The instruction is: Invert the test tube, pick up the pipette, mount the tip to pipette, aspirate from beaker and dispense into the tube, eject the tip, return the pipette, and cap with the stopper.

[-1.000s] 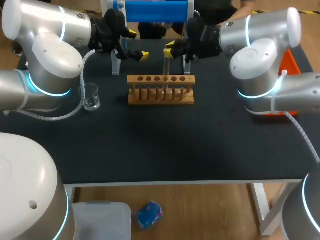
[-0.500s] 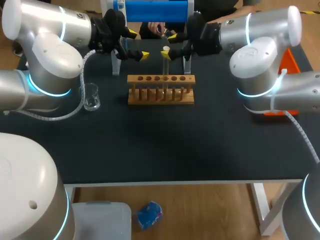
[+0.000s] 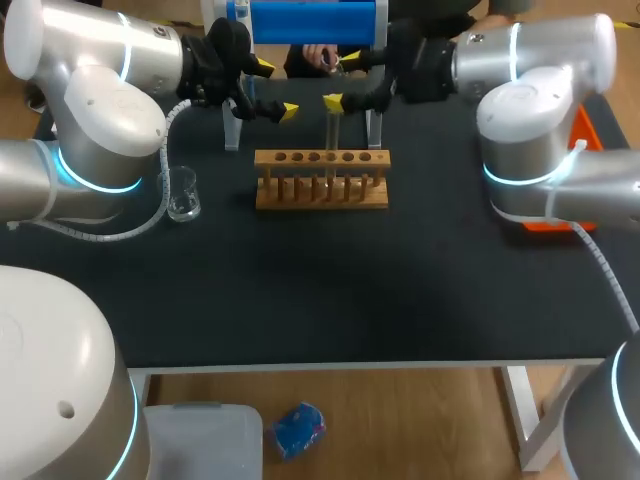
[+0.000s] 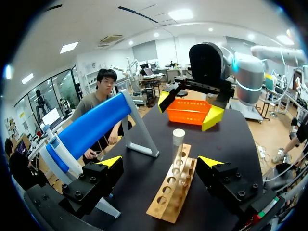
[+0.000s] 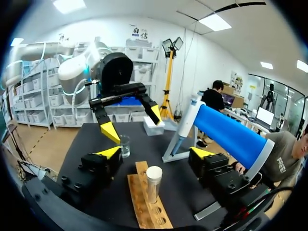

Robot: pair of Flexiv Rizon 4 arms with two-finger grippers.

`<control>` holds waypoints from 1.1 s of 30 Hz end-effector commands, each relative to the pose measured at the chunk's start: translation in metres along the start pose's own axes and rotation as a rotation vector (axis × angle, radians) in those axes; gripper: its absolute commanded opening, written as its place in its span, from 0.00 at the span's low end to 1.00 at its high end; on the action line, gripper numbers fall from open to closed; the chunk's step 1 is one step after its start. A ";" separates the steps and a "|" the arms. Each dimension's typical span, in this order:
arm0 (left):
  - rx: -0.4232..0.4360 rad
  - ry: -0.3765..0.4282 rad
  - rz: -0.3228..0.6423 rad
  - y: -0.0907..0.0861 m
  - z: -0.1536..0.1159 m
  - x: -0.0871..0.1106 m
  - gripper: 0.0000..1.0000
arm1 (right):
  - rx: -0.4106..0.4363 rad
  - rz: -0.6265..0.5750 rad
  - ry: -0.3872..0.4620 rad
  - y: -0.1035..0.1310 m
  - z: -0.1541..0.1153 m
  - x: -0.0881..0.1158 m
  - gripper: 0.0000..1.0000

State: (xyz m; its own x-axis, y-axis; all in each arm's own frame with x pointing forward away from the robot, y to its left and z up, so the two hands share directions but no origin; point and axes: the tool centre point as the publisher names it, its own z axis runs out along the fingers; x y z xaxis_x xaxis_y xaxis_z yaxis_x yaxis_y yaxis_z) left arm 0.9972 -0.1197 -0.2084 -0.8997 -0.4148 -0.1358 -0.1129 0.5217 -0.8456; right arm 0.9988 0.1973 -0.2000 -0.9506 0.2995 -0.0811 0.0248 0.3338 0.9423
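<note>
test tube point(image 3: 331, 133) standing vertical, in rack point(image 3: 300, 192)

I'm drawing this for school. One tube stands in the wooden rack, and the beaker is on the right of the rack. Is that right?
Not quite. The beaker stands to the left of the rack, not the right, as the head view shows. One tube does stand in the rack.
</note>
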 end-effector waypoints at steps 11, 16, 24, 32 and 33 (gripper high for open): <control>-0.004 0.003 -0.001 -0.001 0.000 0.000 1.00 | -0.126 -0.008 0.086 0.003 -0.008 0.000 0.00; -0.004 0.003 -0.001 -0.001 0.000 0.000 1.00 | -0.145 -0.012 0.111 0.004 -0.006 -0.001 0.00; -0.004 0.003 -0.001 -0.001 0.000 0.000 1.00 | -0.176 -0.006 0.161 0.001 0.003 -0.003 0.00; -0.004 0.003 -0.001 -0.001 0.000 0.000 1.00 | -0.195 0.003 0.186 -0.003 0.009 -0.004 0.00; -0.004 0.003 -0.001 -0.001 0.000 0.000 1.00 | -0.199 0.005 0.192 -0.003 0.009 -0.004 0.00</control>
State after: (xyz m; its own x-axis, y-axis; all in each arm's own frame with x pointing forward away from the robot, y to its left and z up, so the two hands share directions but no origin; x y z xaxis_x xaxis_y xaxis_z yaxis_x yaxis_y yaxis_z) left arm 0.9972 -0.1197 -0.2084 -0.8997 -0.4148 -0.1358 -0.1129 0.5217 -0.8456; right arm 1.0004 0.2024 -0.2024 -0.9906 0.1326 -0.0340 -0.0137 0.1510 0.9884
